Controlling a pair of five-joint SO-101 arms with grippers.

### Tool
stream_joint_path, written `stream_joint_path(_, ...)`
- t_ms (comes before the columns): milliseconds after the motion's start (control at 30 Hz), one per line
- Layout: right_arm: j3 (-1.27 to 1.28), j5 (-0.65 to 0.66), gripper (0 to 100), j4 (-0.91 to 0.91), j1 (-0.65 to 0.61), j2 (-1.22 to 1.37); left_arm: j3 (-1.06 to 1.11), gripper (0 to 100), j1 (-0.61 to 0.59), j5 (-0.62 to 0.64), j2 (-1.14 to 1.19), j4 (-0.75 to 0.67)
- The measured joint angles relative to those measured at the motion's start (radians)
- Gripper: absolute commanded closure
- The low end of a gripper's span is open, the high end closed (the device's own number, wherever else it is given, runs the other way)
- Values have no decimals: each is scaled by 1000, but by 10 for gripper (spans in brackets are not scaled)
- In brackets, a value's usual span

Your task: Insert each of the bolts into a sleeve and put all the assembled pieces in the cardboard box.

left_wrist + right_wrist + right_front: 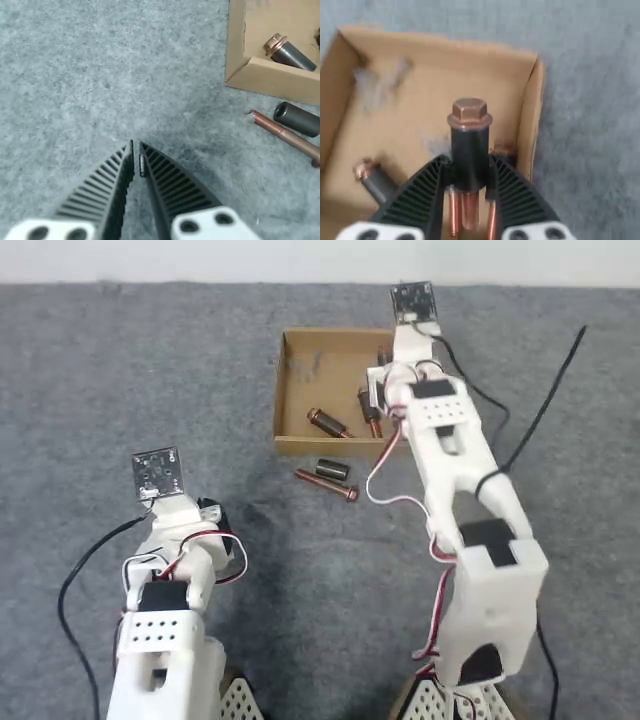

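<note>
Over the bare grey carpet (75, 75) at the left, the left gripper (136, 150) hangs with its jaws drawn together and nothing between them. Towards the middle, a loose bolt (325, 485) and an empty sleeve (332, 469) lie just beside each other on the carpet, close outside the near wall of the cardboard box (295, 445), and an assembled piece (328, 423) lies on the box floor. At the right, the right gripper (469, 162) is clamped on a bolted sleeve (469, 140) above the box's right side, the copper head pointing away from the wrist
</note>
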Motion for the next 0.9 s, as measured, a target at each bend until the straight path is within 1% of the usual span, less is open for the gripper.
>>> stream_joint_path(167, -206, 0, 990, 199, 0, 138, 0, 985, 0, 0, 0, 0)
stream_joint_path(300, -325, 0, 988, 302, 0, 233, 0, 985, 0, 0, 0, 0)
stream_joint_path(400, -384, 0, 987, 336, 0, 278, 0, 985, 0, 0, 0, 0)
stream_joint_path(533, -410, 0, 985, 338, 0, 299, 0, 985, 0, 0, 0, 0)
stream_joint_path(700, -410, 0, 882, 338, 0, 304, 0, 985, 0, 0, 0, 0)
stream_joint_path(767, -416, 0, 890, 348, 0, 302, 0, 985, 0, 0, 0, 0)
stream_joint_path(900, -437, 0, 961, 374, 0, 302, 0, 985, 0, 0, 0, 0)
